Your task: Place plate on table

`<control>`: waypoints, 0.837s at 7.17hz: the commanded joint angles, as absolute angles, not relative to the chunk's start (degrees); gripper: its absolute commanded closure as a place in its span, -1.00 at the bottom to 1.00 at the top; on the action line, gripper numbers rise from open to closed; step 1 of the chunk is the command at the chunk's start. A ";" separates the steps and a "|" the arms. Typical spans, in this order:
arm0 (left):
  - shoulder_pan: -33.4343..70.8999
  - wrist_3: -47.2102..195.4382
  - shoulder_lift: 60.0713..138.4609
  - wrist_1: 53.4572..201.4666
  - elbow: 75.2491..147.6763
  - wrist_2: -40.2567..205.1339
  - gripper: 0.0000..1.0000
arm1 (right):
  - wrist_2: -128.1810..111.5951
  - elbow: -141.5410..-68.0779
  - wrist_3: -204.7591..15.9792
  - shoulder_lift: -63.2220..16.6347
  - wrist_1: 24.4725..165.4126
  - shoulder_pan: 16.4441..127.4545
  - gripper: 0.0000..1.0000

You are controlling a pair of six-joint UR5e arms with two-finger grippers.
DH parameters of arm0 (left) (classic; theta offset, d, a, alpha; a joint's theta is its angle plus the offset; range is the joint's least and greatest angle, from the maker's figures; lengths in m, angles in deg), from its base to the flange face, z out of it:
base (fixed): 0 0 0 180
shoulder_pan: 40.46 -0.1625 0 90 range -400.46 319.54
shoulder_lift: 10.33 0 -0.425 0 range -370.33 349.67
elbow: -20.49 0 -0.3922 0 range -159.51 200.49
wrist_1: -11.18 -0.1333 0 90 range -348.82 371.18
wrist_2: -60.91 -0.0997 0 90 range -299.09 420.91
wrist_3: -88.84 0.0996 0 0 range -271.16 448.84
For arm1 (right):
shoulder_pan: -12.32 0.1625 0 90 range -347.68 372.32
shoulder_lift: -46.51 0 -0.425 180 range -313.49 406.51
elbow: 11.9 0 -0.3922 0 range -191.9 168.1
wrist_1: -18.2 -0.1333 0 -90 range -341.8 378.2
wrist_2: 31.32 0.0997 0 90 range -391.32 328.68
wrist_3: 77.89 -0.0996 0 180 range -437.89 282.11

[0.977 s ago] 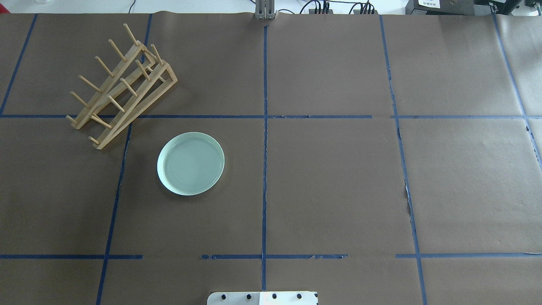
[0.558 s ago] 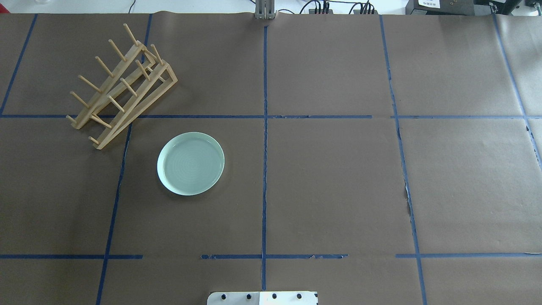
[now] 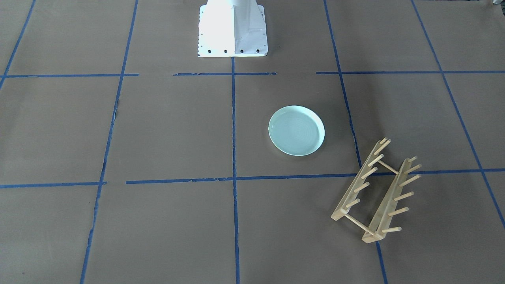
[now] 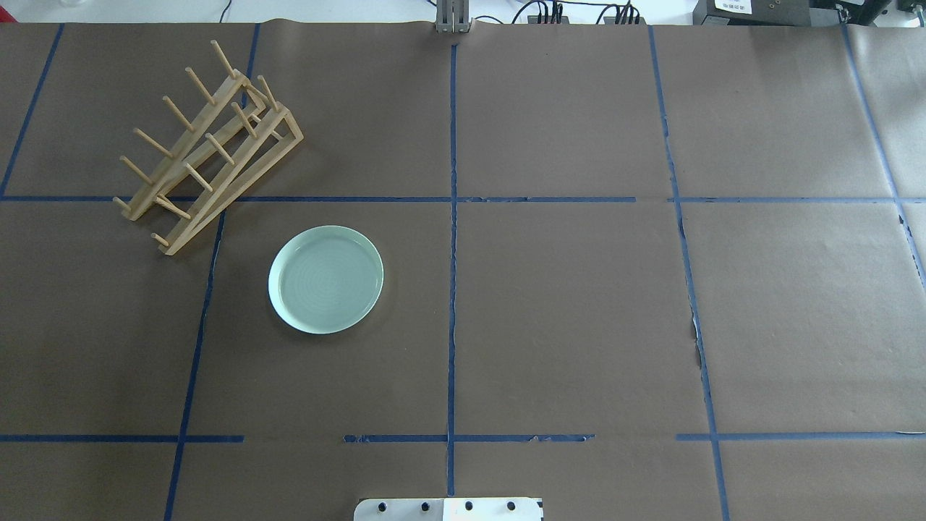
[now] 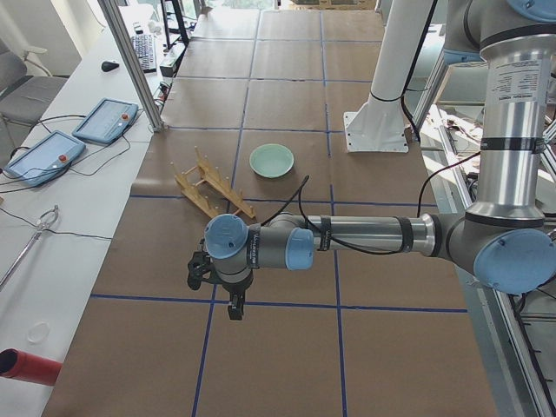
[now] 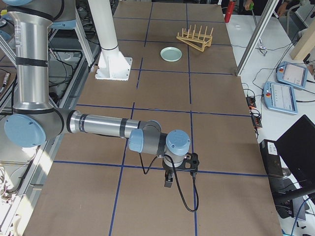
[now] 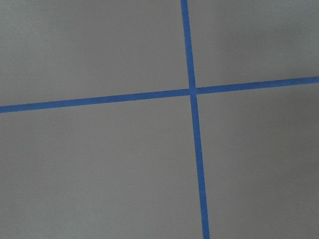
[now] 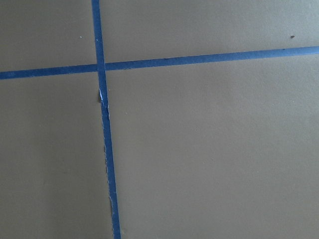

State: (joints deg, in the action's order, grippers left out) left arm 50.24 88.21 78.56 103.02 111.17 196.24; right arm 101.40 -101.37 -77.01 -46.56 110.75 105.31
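The pale mint-green plate (image 4: 325,279) lies flat on the brown-paper table (image 4: 564,311), just in front of the wooden peg rack. It also shows in the front-facing view (image 3: 296,130), the exterior left view (image 5: 272,161) and the exterior right view (image 6: 171,54). No gripper touches it. My left gripper (image 5: 235,309) hangs over the table's left end, far from the plate. My right gripper (image 6: 168,181) hangs over the table's right end. Both show only in the side views, so I cannot tell whether they are open or shut. The wrist views show only paper and blue tape.
The light wooden peg dish rack (image 4: 206,148) stands empty behind and left of the plate; it also shows in the front-facing view (image 3: 376,191). The white robot base (image 3: 232,29) stands at the table's near-robot edge. Tablets (image 5: 106,119) lie on a side bench.
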 commanded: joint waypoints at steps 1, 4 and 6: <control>50.24 87.70 78.70 103.20 111.28 196.08 -1.00 | 101.40 -101.37 -77.01 -46.56 110.74 105.31 -1.00; 50.24 87.79 78.53 104.35 111.11 195.99 -1.00 | 101.40 -101.37 -77.01 -46.56 110.74 105.31 -1.00; 50.24 87.79 78.53 104.35 111.20 195.99 -1.00 | 101.40 -101.37 -77.01 -46.56 110.74 105.31 -1.00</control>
